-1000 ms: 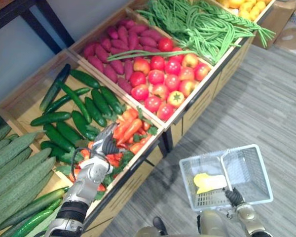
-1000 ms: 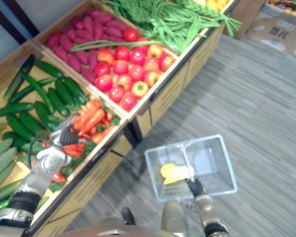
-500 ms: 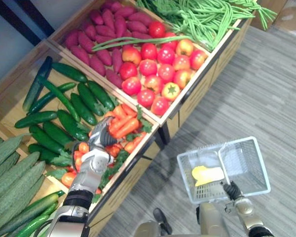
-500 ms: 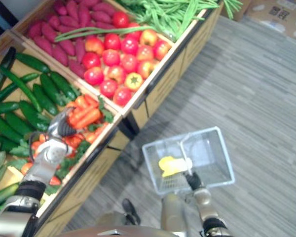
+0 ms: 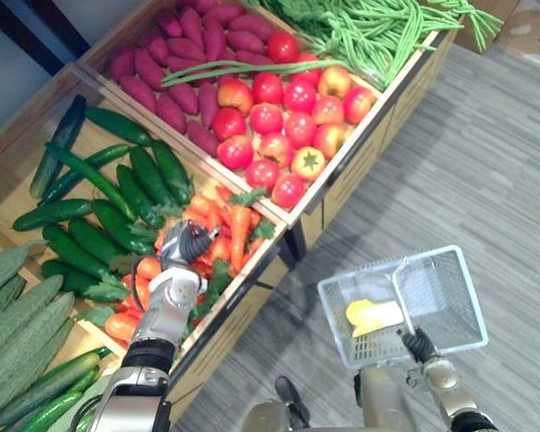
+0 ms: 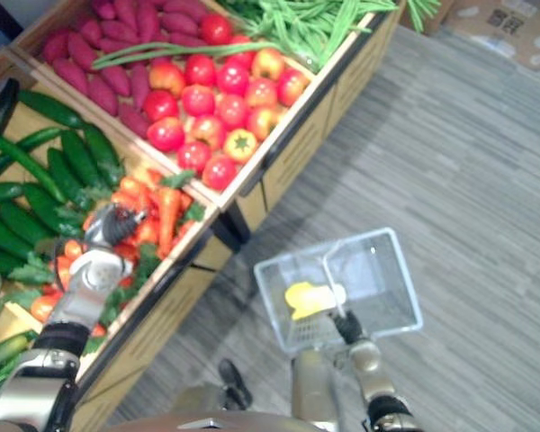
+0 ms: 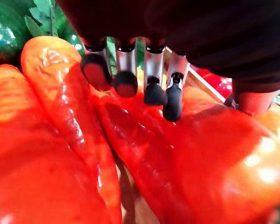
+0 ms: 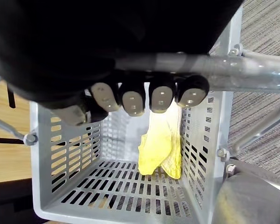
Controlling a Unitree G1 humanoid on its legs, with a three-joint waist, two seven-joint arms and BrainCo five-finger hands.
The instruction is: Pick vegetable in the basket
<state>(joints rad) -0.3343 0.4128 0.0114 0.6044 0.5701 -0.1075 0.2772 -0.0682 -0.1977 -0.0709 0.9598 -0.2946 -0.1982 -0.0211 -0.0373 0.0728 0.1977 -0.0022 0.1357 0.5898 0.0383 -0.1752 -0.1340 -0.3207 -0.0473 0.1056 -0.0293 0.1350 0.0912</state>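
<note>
Under the left hand (image 5: 187, 245), left eye view: carrot pile (image 5: 238, 236), wrist bent so the palm faces down onto it, which reads as lining up a top-down grab. Cucumbers (image 5: 135, 180) lie just past its back side, tomatoes (image 5: 283, 117) further out beyond the fingertips in the next bin. Leafy tops (image 5: 218, 281) are tangled through the pile near the wrist and could snag. Right hand (image 5: 420, 345) is well apart and low over the floor, carrying the basket (image 5: 385, 266) level so it's ready to receive. Yellow item (image 5: 371, 313) is already inside, no carrot in it. Right eye view: same layout. The crate's front wall (image 6: 166, 310) stands between the two hands, so my read is that any carrot must be lifted clear over it before crossing to the basket. Left wrist view: fingers (image 7: 126, 70) are extended in a row with tips just above the carrots, thumb (image 7: 252, 100) off to the side, and nothing is enclosed, so the hand is closing with no grasp yet. Carrots are packed touching each other right below the tips, so isolating one looks fiddly. Right wrist view: fingers are wrapped round the metal handle (image 8: 252, 70) in a firm clench, with the basket hanging below the palm and the yellow item against its far wall.
</note>
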